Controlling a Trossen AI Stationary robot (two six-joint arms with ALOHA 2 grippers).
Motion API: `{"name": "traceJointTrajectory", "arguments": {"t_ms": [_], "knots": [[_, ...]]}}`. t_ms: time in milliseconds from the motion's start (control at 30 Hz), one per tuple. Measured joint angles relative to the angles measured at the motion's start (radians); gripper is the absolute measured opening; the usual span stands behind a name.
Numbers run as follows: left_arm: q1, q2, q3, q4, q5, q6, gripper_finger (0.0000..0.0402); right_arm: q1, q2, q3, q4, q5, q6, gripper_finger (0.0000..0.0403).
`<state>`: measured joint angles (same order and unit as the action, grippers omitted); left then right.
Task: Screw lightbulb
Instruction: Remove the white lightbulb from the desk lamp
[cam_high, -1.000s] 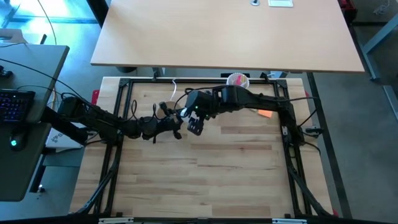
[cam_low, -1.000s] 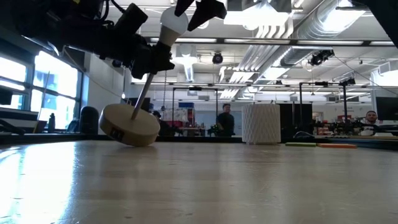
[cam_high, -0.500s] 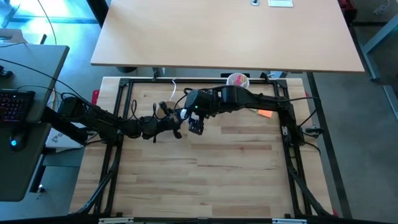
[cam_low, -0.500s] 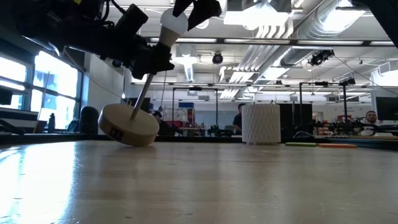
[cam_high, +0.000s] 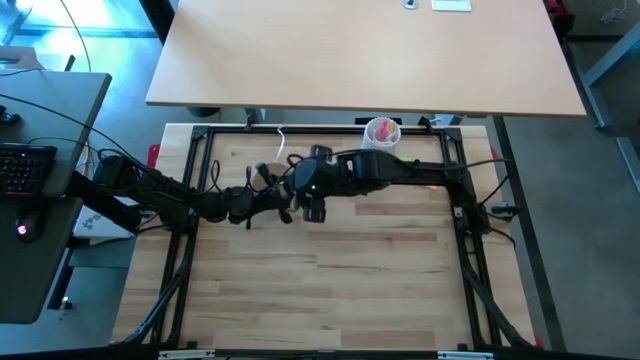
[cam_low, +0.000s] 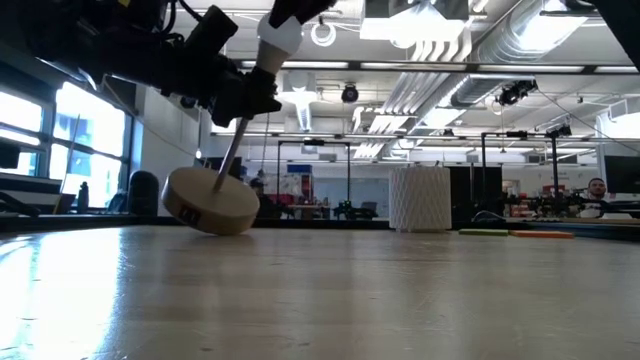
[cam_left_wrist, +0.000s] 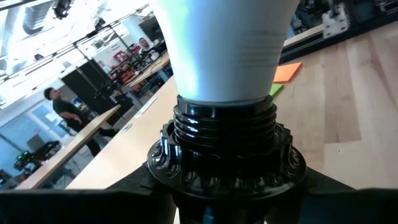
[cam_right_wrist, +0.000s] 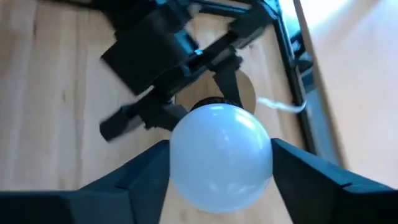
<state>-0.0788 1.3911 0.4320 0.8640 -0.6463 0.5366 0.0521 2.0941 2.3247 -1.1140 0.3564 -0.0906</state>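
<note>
The white lightbulb (cam_right_wrist: 221, 155) sits in the black socket (cam_left_wrist: 224, 155) of a lamp stand. Below the socket are a thin metal stem (cam_low: 228, 160) and a round wooden base (cam_low: 210, 202). The stand is tilted, and the lower rim of its base seems to rest on the table. My left gripper (cam_low: 245, 95) reaches in from the table's left and is shut on the socket. My right gripper (cam_right_wrist: 221, 171) comes slanting down from the right, with its fingers closed on either side of the bulb's globe. In the high view my right gripper (cam_high: 306, 195) covers the bulb. My left gripper pinches the stand's black socket at its ribbed collar (cam_left_wrist: 186, 180) between its two fingers. It comes in level from the table's left. The stand hangs tilted below the hold, bulb end up. My right gripper pinches the bulb's round globe (cam_right_wrist: 180, 168), with one finger (cam_right_wrist: 140, 183) on each side. It comes at the bulb's top, slanting down from the table's right. The bulb's screw base sits in the socket.
A white ribbed cup (cam_low: 420, 198) with pink contents (cam_high: 382, 130) stands at the table's far edge. Orange and green flat pieces (cam_low: 545, 233) lie to the right of the cup. Bare wooden tabletop (cam_high: 350, 270) stretches toward the near edge.
My right gripper has rolled about the bulb and shifted slightly toward the table's left. In the low view, the finger that stood to the right of the bulb has swung out of sight. The stand, the bulb and my left gripper have kept still.
</note>
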Motion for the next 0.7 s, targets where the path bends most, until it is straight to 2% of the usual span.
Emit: {"name": "traceJointTrajectory", "arguments": {"t_ms": [200, 300, 400, 467, 567, 700], "knots": [[0.001, 0.0, 0.0, -0.012, 0.093, 0.0, 0.0163, 0.028, 0.004, 0.0, -0.03, 0.005, -0.337, 0.0211], [0.001, 0.0, 0.0, -0.015, 0.134, 0.018, 0.0163, 0.052, 0.005, 0.0, -0.051, 0.007, -0.592, 0.0208], [0.001, 0.0, 0.0, -0.015, 0.224, 0.02, 0.0163, 0.09, 0.006, 0.0, -0.086, 0.023, -0.88, 0.0208], [-0.001, 0.0, 0.0, -0.015, 0.279, 0.008, 0.0163, 0.116, 0.006, 0.0, -0.092, 0.042, -0.989, 0.0207], [-0.001, -0.001, 0.0, -0.019, 0.309, -0.016, 0.0163, 0.143, 0.008, -0.002, -0.069, 0.077, -0.981, 0.0213], [0.008, -0.002, 0.001, -0.021, 0.318, -0.018, 0.0162, 0.165, 0.008, -0.002, -0.016, 0.116, -0.806, 0.025]]}}
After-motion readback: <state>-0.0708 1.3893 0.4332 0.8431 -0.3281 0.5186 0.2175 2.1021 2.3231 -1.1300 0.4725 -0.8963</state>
